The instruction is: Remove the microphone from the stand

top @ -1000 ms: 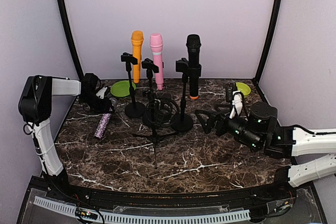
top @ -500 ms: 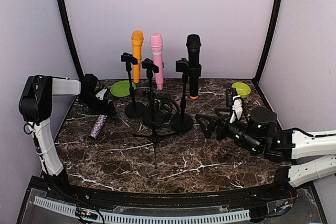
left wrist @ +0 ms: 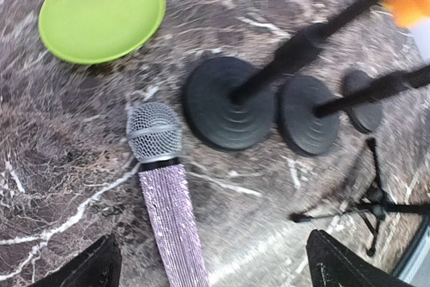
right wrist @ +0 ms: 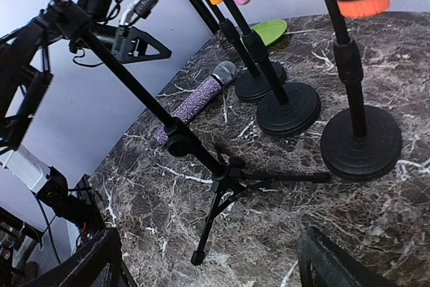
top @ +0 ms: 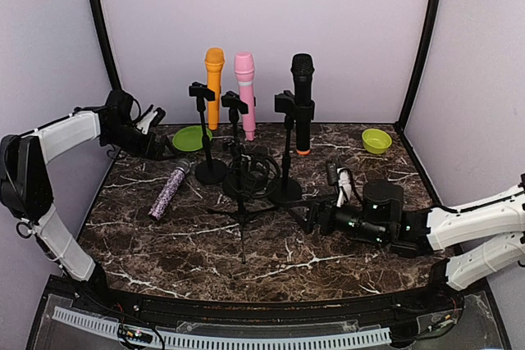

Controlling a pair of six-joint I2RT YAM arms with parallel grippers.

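1. Purple glitter microphone (top: pixel 166 192) lies flat on the marble table (top: pixel 328 260), off any stand. Its grille points toward the green plate (top: pixel 191 138), just beside a round stand base (top: pixel 211 172).
2. Left gripper (top: pixel 156 135) hovers above it, fingers spread wide, holding nothing.
3. Right gripper (top: pixel 305 217) hovers near the tripod stand (top: pixel 242 206), fingers apart, holding nothing.
4. Orange microphone (top: pixel 214 88), pink microphone (top: pixel 245 94) and black microphone (top: pixel 302 102) stand upright at the back.
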